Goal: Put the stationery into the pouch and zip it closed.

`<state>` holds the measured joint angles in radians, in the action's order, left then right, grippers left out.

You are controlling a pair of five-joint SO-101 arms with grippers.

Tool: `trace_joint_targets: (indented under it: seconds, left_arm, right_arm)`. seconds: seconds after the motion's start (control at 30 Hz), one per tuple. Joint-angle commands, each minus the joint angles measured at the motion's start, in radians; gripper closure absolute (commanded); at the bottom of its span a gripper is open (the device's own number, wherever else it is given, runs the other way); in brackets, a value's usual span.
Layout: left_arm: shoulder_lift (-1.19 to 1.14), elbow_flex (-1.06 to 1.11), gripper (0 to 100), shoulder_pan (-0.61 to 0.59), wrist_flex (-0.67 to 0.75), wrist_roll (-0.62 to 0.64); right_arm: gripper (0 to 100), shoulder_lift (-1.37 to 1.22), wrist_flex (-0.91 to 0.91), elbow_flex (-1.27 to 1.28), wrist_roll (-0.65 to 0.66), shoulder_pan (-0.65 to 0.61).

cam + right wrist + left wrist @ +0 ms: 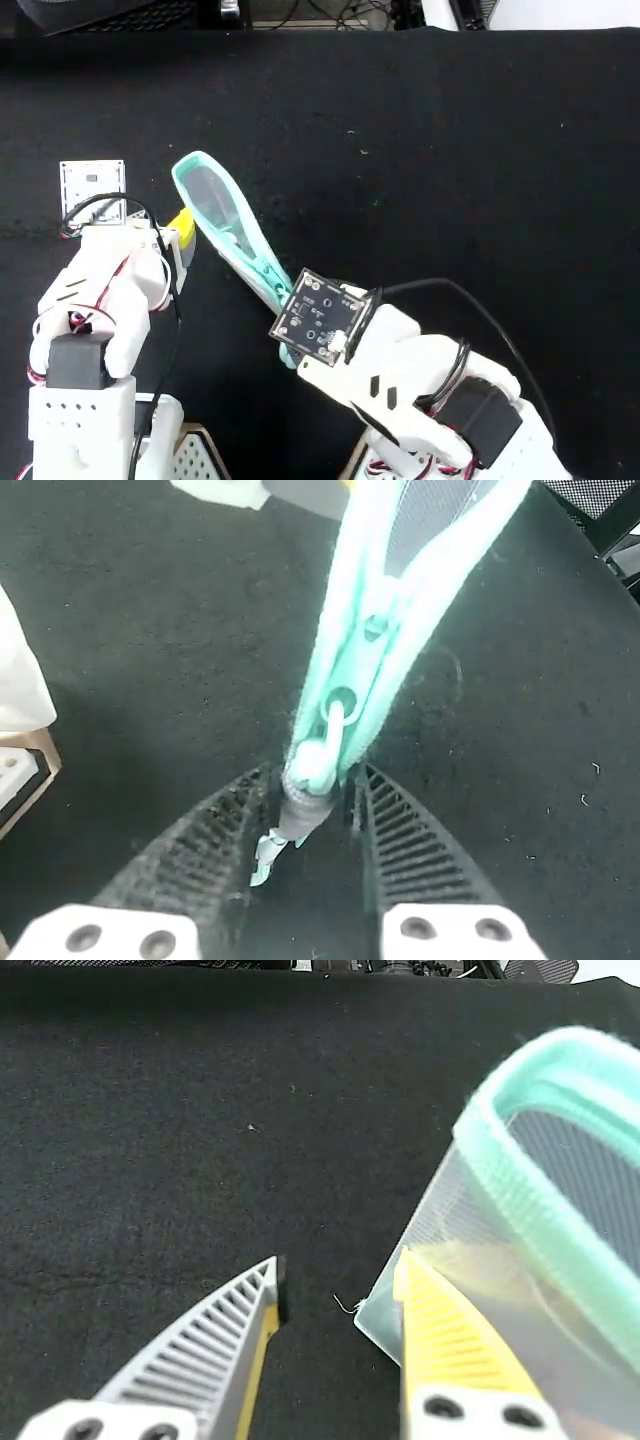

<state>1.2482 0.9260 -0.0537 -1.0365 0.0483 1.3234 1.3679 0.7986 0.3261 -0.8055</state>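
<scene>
The table [450, 150] was covered in black cloth, and a small white camera board sat on the left arm's wrist. From above, the teal-edged pouch [225, 215] lay slantwise between the two arms. Its mouth gaped at the far end, just beside the left gripper [183, 235], and its near end ran under the right arm's wrist.

Looking along the left wrist, the left gripper [340, 1265] stood released. The clear corner of the pouch [560, 1160] reached in between its fingers and touched the yellow one. I couldn't tell what stationery, if any, sat inside the mesh.

Looking along the right wrist, the right gripper [312, 780] looked clenched on the zip pull [305, 805] at the tip of the pouch [420, 540]. Beyond it the two teal zip edges spread apart, so the zip was not yet closed.

To my eye the step was the zipping itself. To do it well, the left fingers would want to pinch that corner firmly first, as an anchor. The right arm should then draw the pull straight along the line of the zip, low to the cloth. Any sideways tug would likely drag the whole pouch or let the pull slip free.
</scene>
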Motion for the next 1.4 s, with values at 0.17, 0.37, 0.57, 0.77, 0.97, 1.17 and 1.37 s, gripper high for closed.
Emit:
trace_joint_targets:
  seconds: [0.17,0.37,0.57,0.77,0.97,1.17,1.37]
  left_arm:
    - [0.011,-0.012,80,0.010,0.025,0.002]
    - [0.011,-0.012,80,0.010,0.025,0.002]
    - [0.011,-0.010,80,0.010,0.025,0.002]
    - [0.011,-0.010,80,0.010,0.025,0.002]
    - [0.011,-0.010,80,0.010,0.025,0.002]
    - [0.011,-0.010,80,0.010,0.025,0.002]
    - [0.011,-0.010,80,0.010,0.025,0.002]
  right_arm:
    - [98.7,0.002,0.018,-0.027,0.130,0.026]
    - [98.6,0.002,0.037,-0.148,0.193,0.178]
    - [98.5,0.001,0.021,-0.128,0.187,0.186]
    - [97.9,0.001,-0.095,-0.019,0.147,0.186]
    - [86.1,0.001,-0.112,-0.016,0.057,0.186]
    - [86.6,0.001,-0.114,-0.015,0.060,0.186]
    - [93.0,-0.005,-0.106,-0.008,0.061,0.186]
